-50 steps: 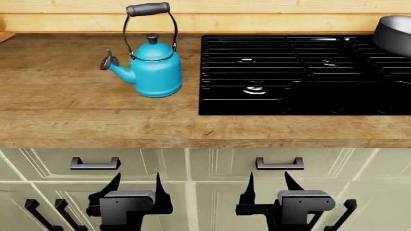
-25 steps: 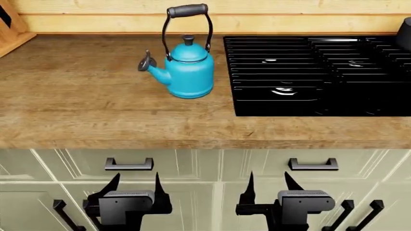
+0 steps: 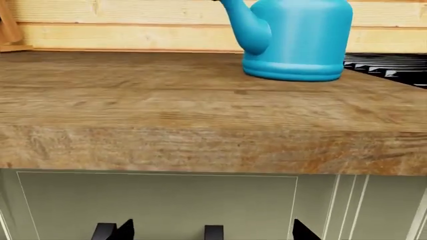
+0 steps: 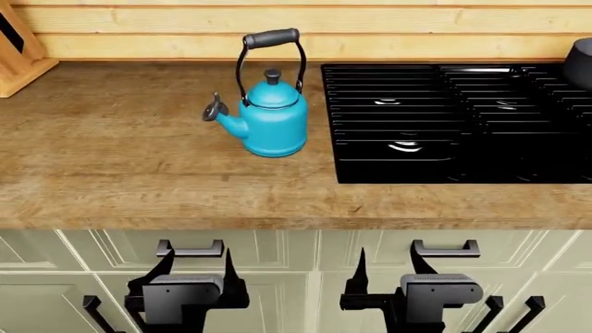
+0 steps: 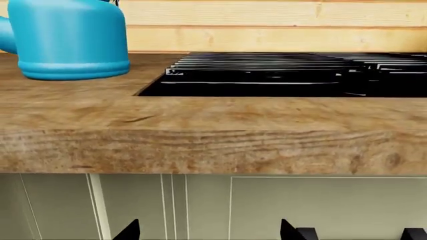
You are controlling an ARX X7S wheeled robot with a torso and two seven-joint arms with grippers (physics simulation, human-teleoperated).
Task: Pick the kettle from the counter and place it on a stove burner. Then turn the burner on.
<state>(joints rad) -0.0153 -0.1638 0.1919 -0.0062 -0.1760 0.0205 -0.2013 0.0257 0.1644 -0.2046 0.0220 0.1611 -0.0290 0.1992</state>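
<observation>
A: Head view, item one: kettle (image 4: 270, 118) upright on the table (image 4: 111, 159), just left of the black cooktop (image 4: 462, 125), spout pointing left. Left end effector (image 4: 193, 267) and right end effector (image 4: 387, 267) both spread apart, empty, below the table edge.

B: Left wrist view: kettle (image 3: 293, 40) ahead, above you. Raise first.

A: Right wrist view: cooktop (image 5: 287, 75) beside kettle (image 5: 70, 40). Close on the handle bar, lift straight.
</observation>
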